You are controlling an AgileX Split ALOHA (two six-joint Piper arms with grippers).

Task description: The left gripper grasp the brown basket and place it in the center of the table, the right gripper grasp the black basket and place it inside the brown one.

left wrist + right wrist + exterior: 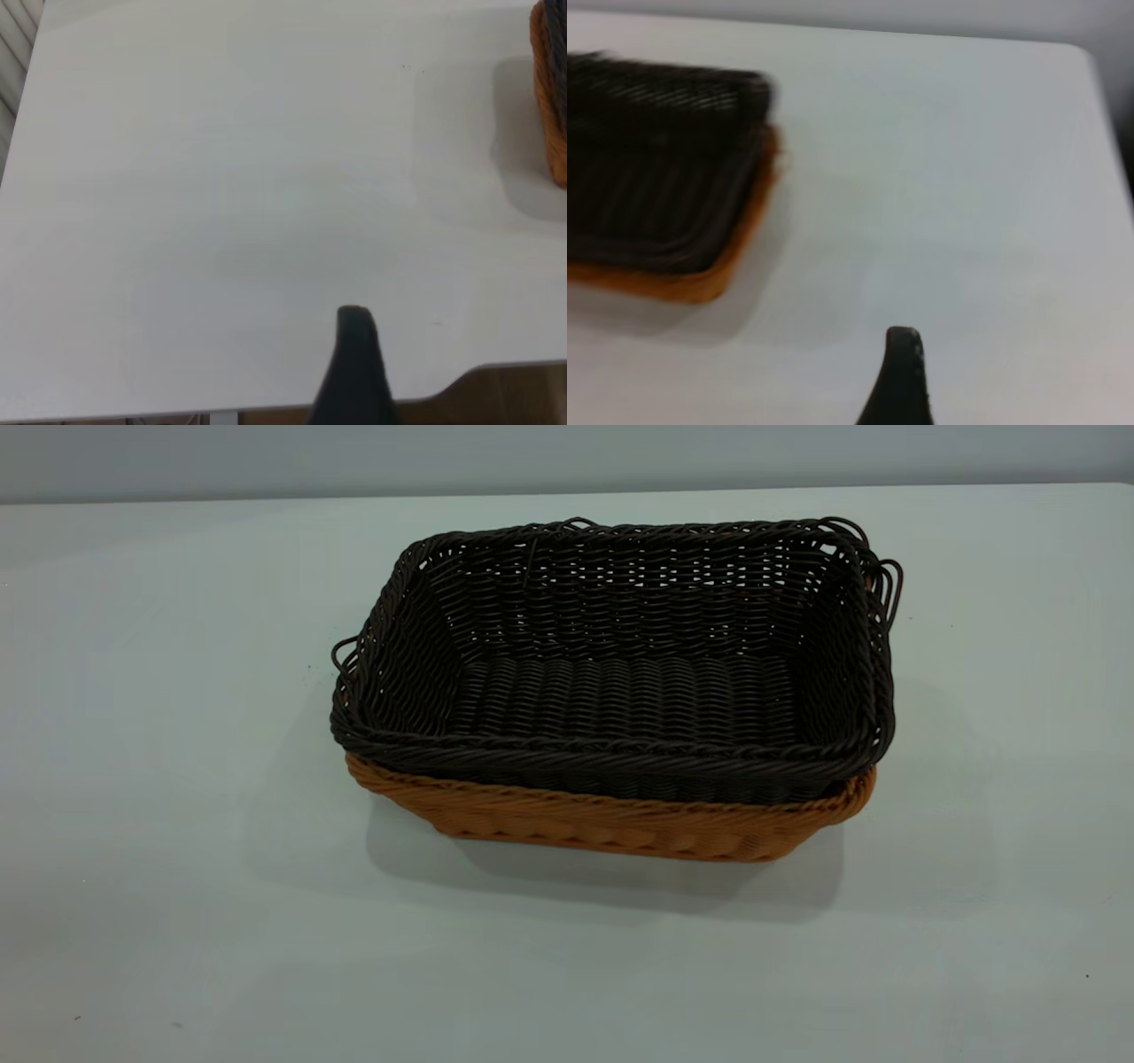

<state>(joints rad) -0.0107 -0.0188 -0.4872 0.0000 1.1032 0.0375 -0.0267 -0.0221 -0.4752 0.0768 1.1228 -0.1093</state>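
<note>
Exterior view: black basket nested inside brown basket.

We see the table, a pale grey-white flat top with a few tiny dark specks. Directly on it rests the brown basket, near the middle, casting a soft shadow on the surface. The left gripper hangs over bare tabletop well apart from that basket; the right gripper likewise sits over bare surface, off to the basket's side.
</note>
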